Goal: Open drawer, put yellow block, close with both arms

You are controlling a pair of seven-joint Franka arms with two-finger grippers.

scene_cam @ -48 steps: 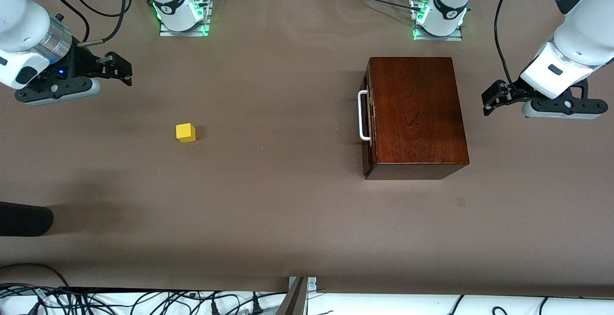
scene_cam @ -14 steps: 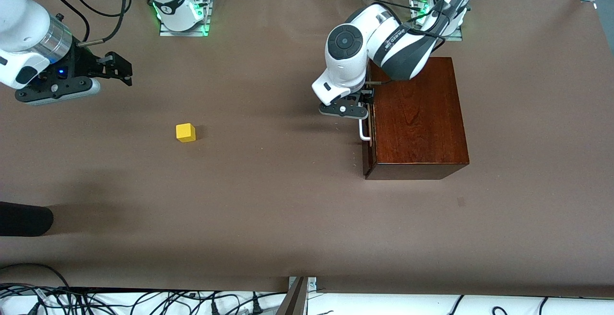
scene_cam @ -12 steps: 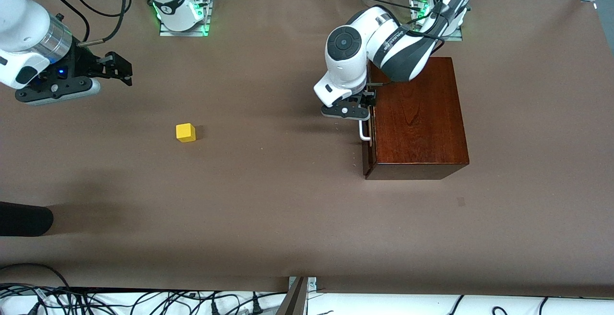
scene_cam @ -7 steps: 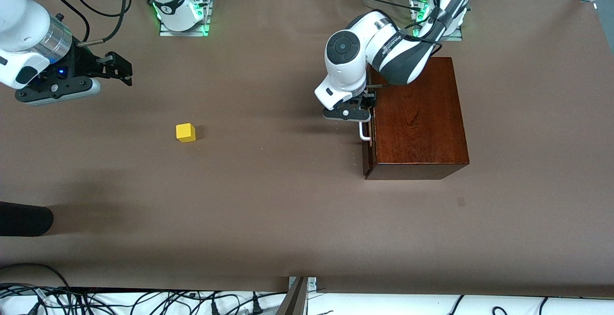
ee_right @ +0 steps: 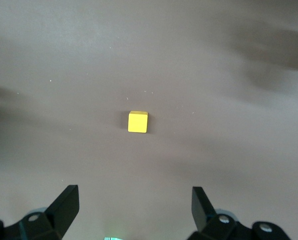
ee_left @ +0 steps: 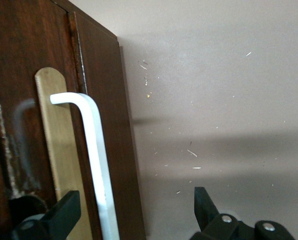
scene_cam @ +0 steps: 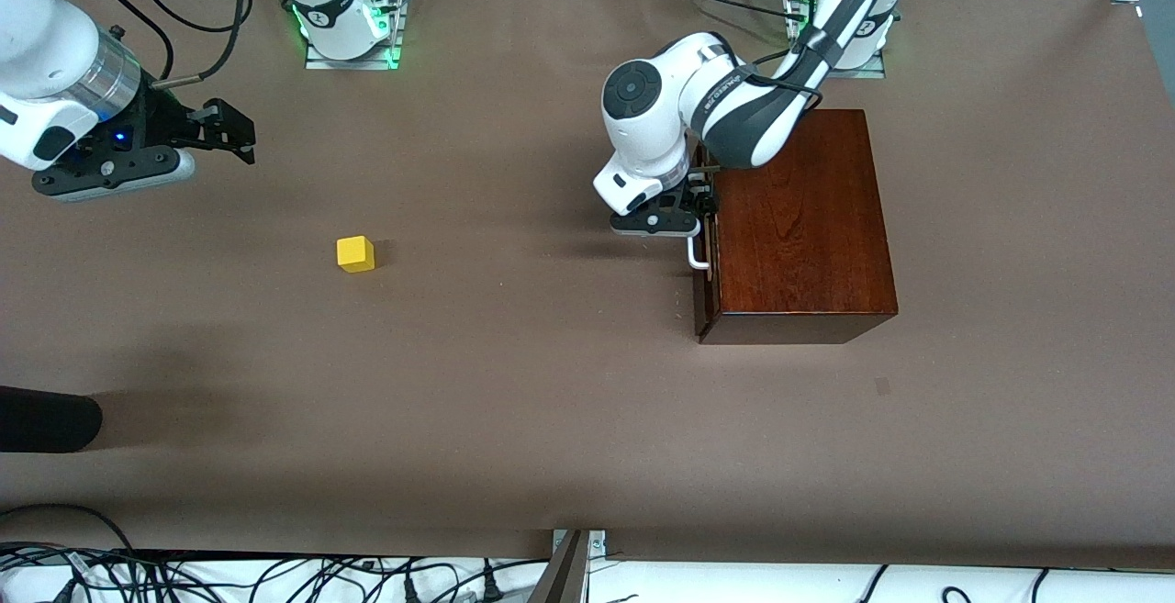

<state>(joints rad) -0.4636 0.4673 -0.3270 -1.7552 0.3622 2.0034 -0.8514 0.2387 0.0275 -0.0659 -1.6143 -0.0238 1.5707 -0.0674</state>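
Drawer (scene_cam: 703,245) of the dark wooden box (scene_cam: 799,217) sits flush and closed, its white bar handle (ee_left: 100,165) facing the right arm's end of the table (scene_cam: 551,401). At that handle is the left tool (scene_cam: 699,208), fingers spread wide with the bar between them and neither finger pressing on it. Toward the right arm's end the yellow block (scene_cam: 355,253) lies alone on the table, well apart from the box. Above the table near its own end, the right tool (scene_cam: 225,130) waits with fingers wide and holds nothing.
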